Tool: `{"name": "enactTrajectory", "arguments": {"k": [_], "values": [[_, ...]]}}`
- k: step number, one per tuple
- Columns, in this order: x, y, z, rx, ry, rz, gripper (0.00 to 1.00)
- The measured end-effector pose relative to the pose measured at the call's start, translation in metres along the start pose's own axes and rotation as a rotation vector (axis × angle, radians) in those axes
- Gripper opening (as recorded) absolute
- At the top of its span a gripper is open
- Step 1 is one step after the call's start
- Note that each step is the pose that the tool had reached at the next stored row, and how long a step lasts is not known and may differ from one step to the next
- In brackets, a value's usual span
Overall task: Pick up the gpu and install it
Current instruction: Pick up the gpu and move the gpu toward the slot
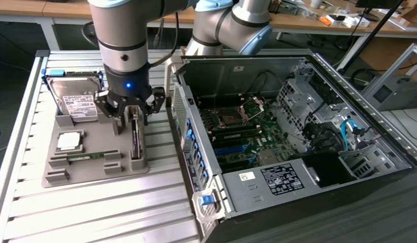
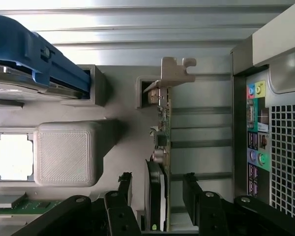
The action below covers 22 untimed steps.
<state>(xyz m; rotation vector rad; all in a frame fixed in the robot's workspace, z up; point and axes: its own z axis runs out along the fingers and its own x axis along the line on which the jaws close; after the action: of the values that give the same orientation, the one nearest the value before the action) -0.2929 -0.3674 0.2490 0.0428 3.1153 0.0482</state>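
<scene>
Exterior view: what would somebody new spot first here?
Probably the big grey arm at the exterior view's left, its open gripper straddling the gpu, which stands on edge in a grey tray. Next, the computer case lying open at the exterior view's right, its green board on show. A hard drive with a blue frame sits at the tray's far end.
</scene>
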Motion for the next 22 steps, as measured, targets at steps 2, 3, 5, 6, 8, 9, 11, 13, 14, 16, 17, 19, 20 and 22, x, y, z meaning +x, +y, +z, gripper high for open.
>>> {"name": "enactTrajectory", "arguments": {"k": [2, 3, 5, 6, 8, 9, 11, 13, 14, 16, 17, 19, 20, 22], "values": [[0.0001, -0.0003, 0.0018, 0.0001, 0.0001, 0.0, 0.54], [0.0002, -0.0004, 0.0021, 0.0, 0.0001, 0.0, 0.54], [0.0007, -0.0007, 0.003, -0.0001, -0.0001, 0.0, 0.54], [0.0007, -0.0009, 0.0039, -0.0001, -0.0001, 0.0, 0.54], [0.0008, -0.0011, 0.0047, 0.0001, 0.0002, 0.0, 0.54], [0.0008, -0.0011, 0.0047, 0.0002, 0.0003, 0.0, 0.54], [0.0008, -0.0011, 0.0049, 0.0, 0.0, 0.0, 0.54], [0.0008, -0.0011, 0.0049, 0.0, 0.0, 0.0, 0.54], [0.0008, -0.0011, 0.005, 0.0, 0.0, 0.0, 0.54], [0.0008, -0.0011, 0.0049, 0.0, 0.0, 0.0, 0.53], [0.0008, -0.0011, 0.0049, 0.0, 0.0, 0.0, 0.53], [0.0008, -0.0011, 0.005, 0.0, 0.0, 0.0, 0.4], [0.0008, -0.0011, 0.0049, 0.0, 0.0, 0.0, 0.34], [0.0008, -0.0011, 0.0049, 0.0, 0.0001, 0.0, 0.28]]}}
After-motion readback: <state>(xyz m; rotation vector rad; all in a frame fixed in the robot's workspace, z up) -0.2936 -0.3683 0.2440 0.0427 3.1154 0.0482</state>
